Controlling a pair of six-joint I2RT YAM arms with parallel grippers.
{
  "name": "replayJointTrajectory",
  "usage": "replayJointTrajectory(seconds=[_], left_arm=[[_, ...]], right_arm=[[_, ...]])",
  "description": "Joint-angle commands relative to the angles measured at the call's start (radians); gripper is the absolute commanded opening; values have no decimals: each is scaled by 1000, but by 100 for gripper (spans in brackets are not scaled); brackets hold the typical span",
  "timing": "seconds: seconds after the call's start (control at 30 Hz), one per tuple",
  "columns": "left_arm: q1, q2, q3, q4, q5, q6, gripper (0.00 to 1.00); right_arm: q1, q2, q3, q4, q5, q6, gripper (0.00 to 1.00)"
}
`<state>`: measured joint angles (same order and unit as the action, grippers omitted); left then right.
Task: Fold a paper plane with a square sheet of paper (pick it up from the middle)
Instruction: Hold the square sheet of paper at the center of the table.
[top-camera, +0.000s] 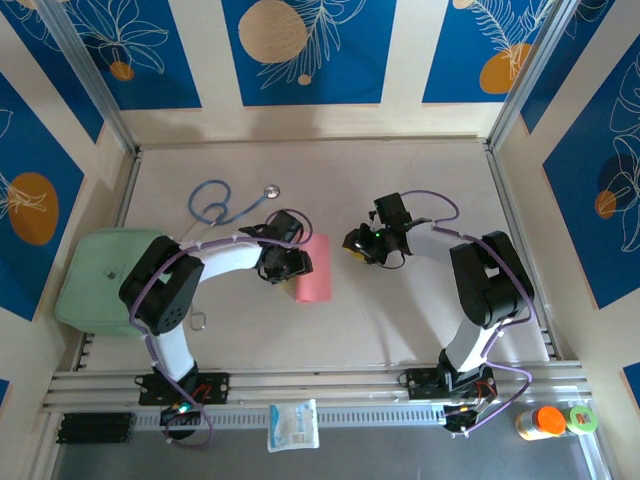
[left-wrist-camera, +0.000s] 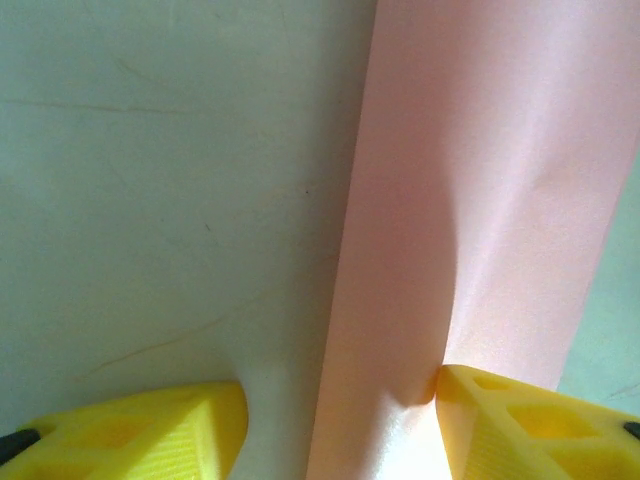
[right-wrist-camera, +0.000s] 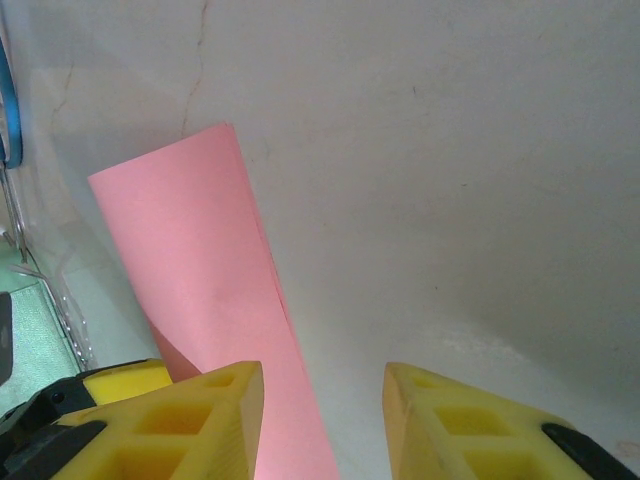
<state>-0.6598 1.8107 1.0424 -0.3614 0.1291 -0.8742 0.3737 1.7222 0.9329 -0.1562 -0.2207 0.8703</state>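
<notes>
pink paper (top-camera: 313, 268) lies flat near the middle of the table (top-camera: 400, 320), a narrow strip running near to far. it looks doubled over once, with a second layer's edge showing in the right wrist view. left gripper (top-camera: 296, 263) sits at its left edge, jaws apart, one finger (left-wrist-camera: 520, 420) pressing on the strip and the other on bare table; nothing is clamped. right gripper (top-camera: 358, 243) hovers just right of the strip, jaws apart and empty. i'd judge the task early: one lengthwise fold made, while nose corners, wings and a dart shape are not yet there.
</notes>
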Motion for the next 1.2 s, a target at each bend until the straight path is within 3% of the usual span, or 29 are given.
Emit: replayJointTrajectory(seconds=[0.0, 1.17], left_arm=[[-22, 123, -44, 8, 18, 32, 59], [-33, 196, -24, -9, 18, -11, 60]], right_arm=[[9, 22, 12, -11, -26, -16, 37], [82, 81, 52, 26, -126, -65, 32]])
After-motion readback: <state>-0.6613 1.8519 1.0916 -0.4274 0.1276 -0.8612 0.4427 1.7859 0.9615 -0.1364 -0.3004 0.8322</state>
